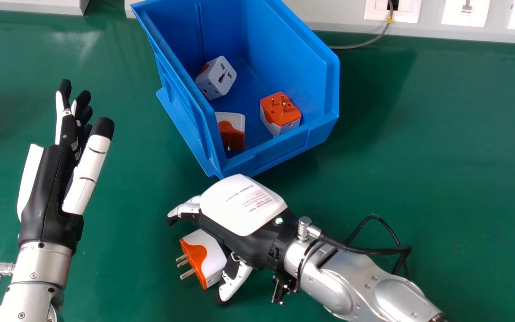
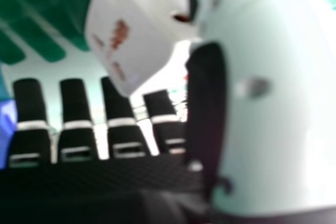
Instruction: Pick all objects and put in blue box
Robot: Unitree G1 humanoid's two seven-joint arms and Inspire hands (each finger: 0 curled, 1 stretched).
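Adptr (image 1: 215, 257) at R hand (image 1: 242, 205), btwn thumb (image 1: 236, 278) & fingers (image 1: 187, 209) (prongs (image 1: 187, 273) out).

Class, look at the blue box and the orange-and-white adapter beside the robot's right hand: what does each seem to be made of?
The open blue box: probably moulded plastic, smooth with a soft sheen, judging by its even colour and formed ribs and rim. The boxy orange-and-white plug adapter: likely smooth hard plastic, with shiny silvery prongs that look like metal.
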